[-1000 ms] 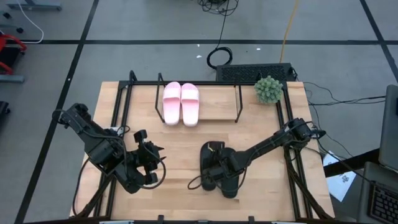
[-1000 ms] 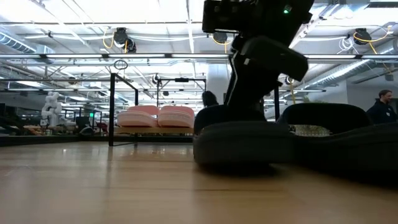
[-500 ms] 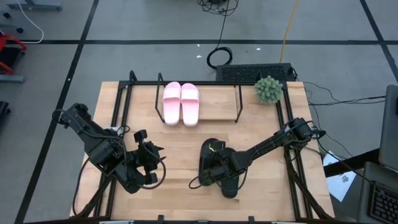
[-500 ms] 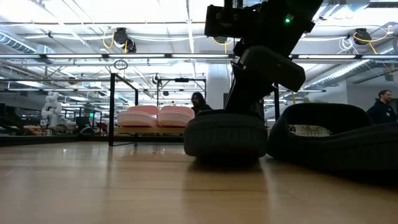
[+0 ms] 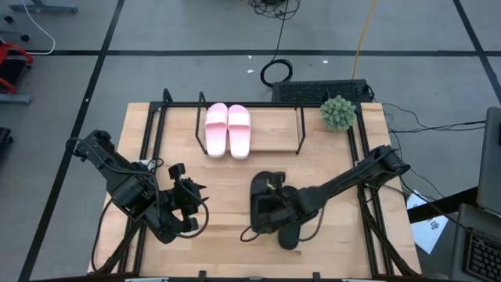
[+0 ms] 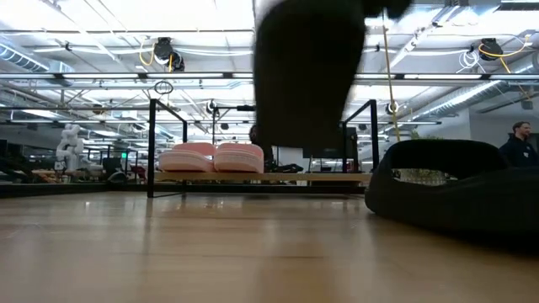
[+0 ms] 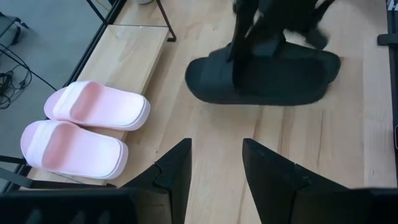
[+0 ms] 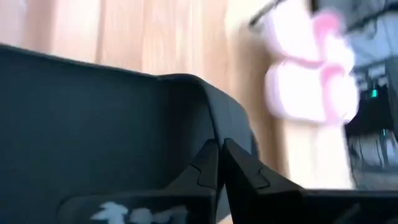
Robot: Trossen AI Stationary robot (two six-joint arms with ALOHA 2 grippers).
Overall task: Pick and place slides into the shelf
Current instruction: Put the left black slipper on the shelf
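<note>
small green plant (image 5: 338,113) at table's (image 5: 219,196) far corner.

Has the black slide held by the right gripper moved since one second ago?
Yes. In the low view the black slide has risen off the table, now hanging in front of the shelf.

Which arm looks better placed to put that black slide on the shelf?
The right. Its claw is shut on a black slide, already lifted, while the left claw waits open, off to the side of the table.
</note>
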